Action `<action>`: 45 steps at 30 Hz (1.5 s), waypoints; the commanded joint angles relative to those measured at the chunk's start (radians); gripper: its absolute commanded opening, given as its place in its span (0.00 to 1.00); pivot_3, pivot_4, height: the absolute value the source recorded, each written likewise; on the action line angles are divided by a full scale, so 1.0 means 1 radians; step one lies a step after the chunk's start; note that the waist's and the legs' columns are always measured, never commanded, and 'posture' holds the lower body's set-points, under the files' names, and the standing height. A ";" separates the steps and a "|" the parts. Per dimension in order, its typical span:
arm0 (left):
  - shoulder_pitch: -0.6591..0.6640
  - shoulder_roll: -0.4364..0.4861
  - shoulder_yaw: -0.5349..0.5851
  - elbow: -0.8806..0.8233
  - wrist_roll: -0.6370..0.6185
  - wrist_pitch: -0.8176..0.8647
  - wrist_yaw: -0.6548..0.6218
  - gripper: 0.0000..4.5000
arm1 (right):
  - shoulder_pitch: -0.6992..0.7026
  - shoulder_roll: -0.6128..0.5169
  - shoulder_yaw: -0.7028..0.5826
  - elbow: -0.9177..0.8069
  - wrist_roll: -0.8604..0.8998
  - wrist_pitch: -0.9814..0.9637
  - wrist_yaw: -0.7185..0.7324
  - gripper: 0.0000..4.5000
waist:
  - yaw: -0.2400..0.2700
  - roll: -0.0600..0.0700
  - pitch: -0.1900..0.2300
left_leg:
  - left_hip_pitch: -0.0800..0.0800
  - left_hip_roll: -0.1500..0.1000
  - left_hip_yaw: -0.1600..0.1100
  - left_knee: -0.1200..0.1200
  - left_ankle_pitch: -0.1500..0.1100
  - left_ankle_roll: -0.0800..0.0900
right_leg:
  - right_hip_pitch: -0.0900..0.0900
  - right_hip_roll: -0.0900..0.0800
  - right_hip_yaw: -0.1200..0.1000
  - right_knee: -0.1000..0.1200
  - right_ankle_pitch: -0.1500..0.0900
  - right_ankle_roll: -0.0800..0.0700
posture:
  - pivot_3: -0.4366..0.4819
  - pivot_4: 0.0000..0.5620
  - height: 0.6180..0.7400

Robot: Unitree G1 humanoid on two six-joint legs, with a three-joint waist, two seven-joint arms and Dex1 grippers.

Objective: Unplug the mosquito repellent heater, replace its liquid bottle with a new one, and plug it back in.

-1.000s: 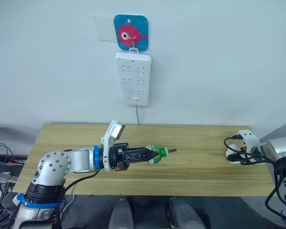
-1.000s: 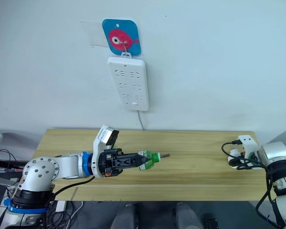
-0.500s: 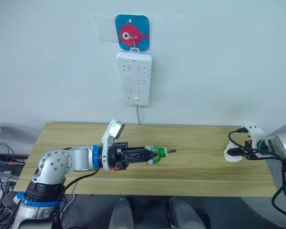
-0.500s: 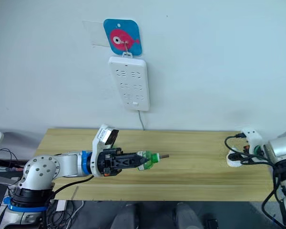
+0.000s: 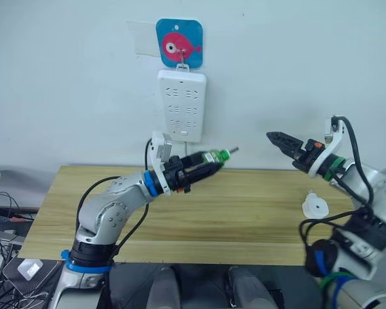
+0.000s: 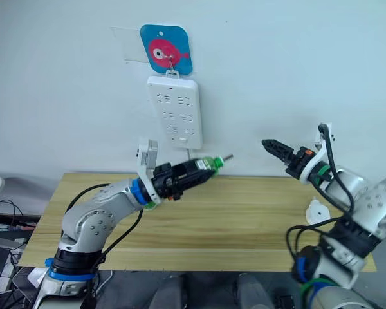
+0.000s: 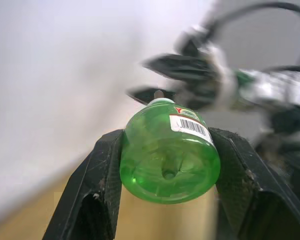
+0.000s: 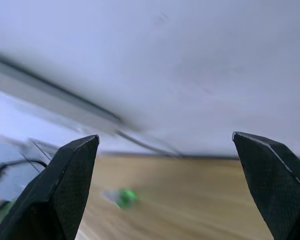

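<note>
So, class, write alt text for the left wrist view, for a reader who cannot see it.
Two black fingers of the left gripper clamp a green liquid bottle seen from its base, with a barcode label near its top. Beyond it, blurred, the right gripper points toward the bottle against a pale wall.

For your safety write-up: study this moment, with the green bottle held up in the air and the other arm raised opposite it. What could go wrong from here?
1. The left gripper holds the green bottle by its sides, so it might slip and drop onto the table.
2. The open right gripper points toward the bottle's wick; the two might collide.
3. The white heater lies near the table's right edge and might be knocked off.
</note>
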 commanded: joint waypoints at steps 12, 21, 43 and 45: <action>-0.029 -0.160 -0.124 -0.006 0.265 -0.251 0.032 0.50 | 0.341 0.021 0.495 -0.187 1.079 -0.566 -0.903 1.00 | -0.050 0.000 0.000 | -0.001 0.000 0.003 0.001 -0.002 0.003 | -0.001 0.000 0.002 0.002 0.000 0.001 | 0.33 0.32 1.00; 0.016 -0.174 -0.156 -0.075 0.268 -0.204 0.041 0.50 | 0.374 -0.123 0.669 -0.218 1.098 -0.823 -0.891 1.00 | -0.051 0.000 0.000 | 0.000 0.001 0.002 0.000 0.000 0.001 | -0.001 0.001 0.001 0.001 0.000 0.001 | 0.34 0.31 1.00; 0.020 -0.156 -0.155 -0.091 0.245 -0.146 0.009 0.79 | 0.383 -0.279 0.797 -0.219 1.098 -0.954 -0.792 0.18 | -0.048 0.000 0.000 | 0.000 0.001 0.001 0.001 0.000 0.000 | -0.001 0.001 0.001 0.002 0.000 0.001 | 0.35 0.31 1.00; 0.031 -0.130 -0.131 -0.103 0.243 -0.135 0.006 0.93 | 0.378 -0.301 0.794 -0.201 1.075 -0.958 -0.774 0.18 | -0.047 0.000 0.000 | 0.000 0.001 0.001 0.001 0.000 0.000 | -0.001 0.001 0.001 0.002 0.000 0.001 | 0.35 0.31 1.00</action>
